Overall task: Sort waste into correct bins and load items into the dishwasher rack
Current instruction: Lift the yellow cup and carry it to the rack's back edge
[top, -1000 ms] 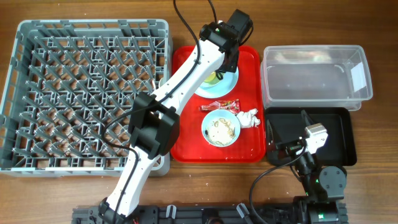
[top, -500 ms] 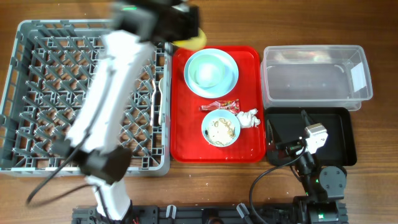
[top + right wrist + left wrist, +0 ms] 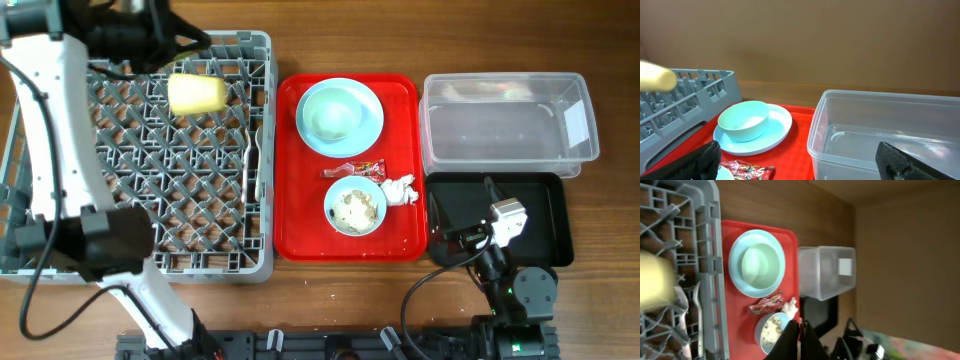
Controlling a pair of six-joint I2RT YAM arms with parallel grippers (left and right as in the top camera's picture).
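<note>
Near the blurred yellow cup [image 3: 197, 94], the left gripper [image 3: 180, 62] is clamped shut over the far part of the grey dishwasher rack [image 3: 262, 60]. Right gripper [image 3: 800, 162] is wide open and empty at the near black tray [image 3: 550, 215]. Plate [image 3: 373, 130], bowl with scraps [image 3: 355, 207], wrapper [image 3: 355, 171] and napkin [image 3: 398, 189] sit on the red tray [image 3: 300, 230].

Robotics lab bench: wooden table [image 3: 330, 290], plain brown wall [image 3: 800, 40], black arm-mounting rail [image 3: 330, 345] at 6 o'clock, dishwasher rack [image 3: 215, 268] at 9 o'clock.
</note>
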